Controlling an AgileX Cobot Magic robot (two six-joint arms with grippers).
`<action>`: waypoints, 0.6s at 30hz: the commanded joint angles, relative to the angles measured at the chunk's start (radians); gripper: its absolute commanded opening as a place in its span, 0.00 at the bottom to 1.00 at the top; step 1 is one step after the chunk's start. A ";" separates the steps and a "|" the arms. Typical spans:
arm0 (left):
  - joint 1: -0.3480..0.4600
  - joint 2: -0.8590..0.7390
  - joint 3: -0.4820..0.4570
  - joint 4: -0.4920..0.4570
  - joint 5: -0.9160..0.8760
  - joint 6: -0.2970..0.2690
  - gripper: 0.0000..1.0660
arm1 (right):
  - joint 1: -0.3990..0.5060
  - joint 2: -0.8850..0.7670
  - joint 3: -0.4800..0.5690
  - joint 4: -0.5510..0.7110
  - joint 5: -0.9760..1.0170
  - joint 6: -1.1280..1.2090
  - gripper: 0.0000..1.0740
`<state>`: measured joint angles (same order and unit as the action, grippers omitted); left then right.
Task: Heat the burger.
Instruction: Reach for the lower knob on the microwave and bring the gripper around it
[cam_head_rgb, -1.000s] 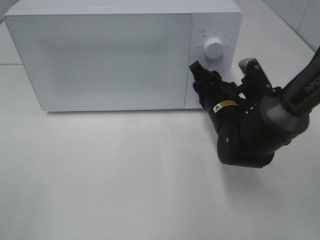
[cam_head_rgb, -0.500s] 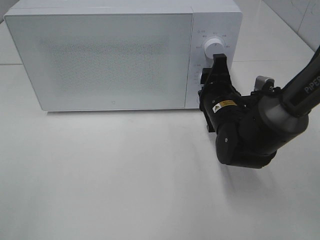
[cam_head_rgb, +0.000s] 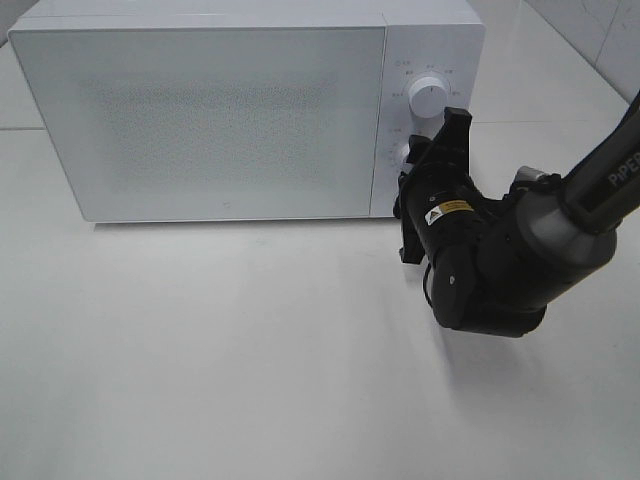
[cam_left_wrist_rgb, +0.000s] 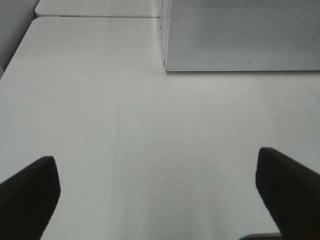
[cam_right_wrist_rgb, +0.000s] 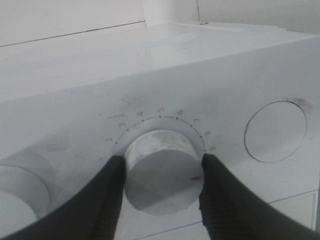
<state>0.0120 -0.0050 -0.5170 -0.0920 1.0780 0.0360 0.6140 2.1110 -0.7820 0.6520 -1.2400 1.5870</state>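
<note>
The burger shows in no view; the microwave (cam_head_rgb: 225, 120) is shut, so whether it sits inside I cannot tell. The right tool (cam_right_wrist_rgb: 162, 161), turned upright on its bent arm (cam_head_rgb: 560, 215), is clenched on the lower knob (cam_right_wrist_rgb: 160, 175). The left tool (cam_left_wrist_rgb: 155, 162) hangs spread wide above the counter (cam_left_wrist_rgb: 100, 100).

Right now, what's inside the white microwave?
Its door is shut and cloudy, so whatever is inside the microwave is hidden. No burger shows anywhere. The right claw grips the lower knob.
</note>
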 joint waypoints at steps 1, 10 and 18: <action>0.001 -0.023 0.000 -0.007 -0.006 -0.001 0.94 | 0.014 -0.004 -0.041 -0.123 -0.157 0.006 0.01; 0.001 -0.023 0.000 -0.007 -0.006 -0.001 0.94 | 0.014 -0.004 -0.041 -0.097 -0.157 -0.020 0.03; 0.001 -0.023 0.000 -0.007 -0.006 -0.001 0.94 | 0.014 -0.004 -0.041 -0.078 -0.157 -0.035 0.07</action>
<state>0.0120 -0.0050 -0.5170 -0.0920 1.0780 0.0360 0.6210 2.1110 -0.7850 0.6720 -1.2400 1.5690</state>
